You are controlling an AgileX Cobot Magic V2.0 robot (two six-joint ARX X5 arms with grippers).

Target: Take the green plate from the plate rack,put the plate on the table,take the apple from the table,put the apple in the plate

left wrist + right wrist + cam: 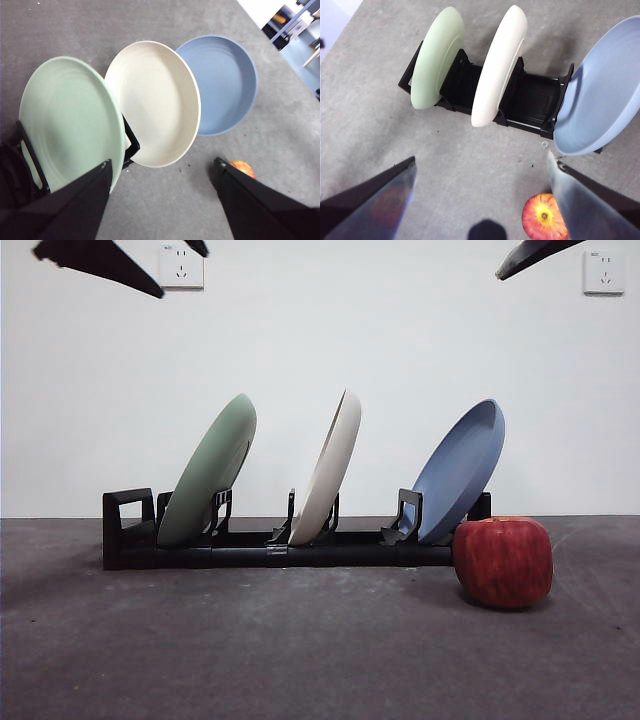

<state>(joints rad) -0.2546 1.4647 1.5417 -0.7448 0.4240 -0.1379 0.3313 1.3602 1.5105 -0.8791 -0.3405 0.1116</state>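
We see the plate rack (280, 552) on the table (300, 660) with all three plates leaning in their slots: green plate (208, 483) at the handle end, cream-white plate (328, 468) in the middle slot, blue plate (460, 470) at the far end from the handle. The apple (503, 561) sits on the table just beside the rack's blue-plate end, apart from the green plate.

Step in hand, as we judge it: the very first one, taking the green plate. Nothing is lifted yet.

Left gripper (162, 170) hovers above the rack, jaws spread wide and empty, one jaw over the green plate's rim. We'd call this the working arm. Right gripper (482, 172) hangs above the table on the apple side of the rack, jaws also wide apart, holding nothing. In the front view both arms show only as dark tips at the top corners.

Next move, in our judgement: the left gripper needs to descend onto the green plate's upper rim, straddle it with one jaw on each face, close, then pull up along the plate's tilt so it clears the rack prongs without nudging the cream-white plate next to it.
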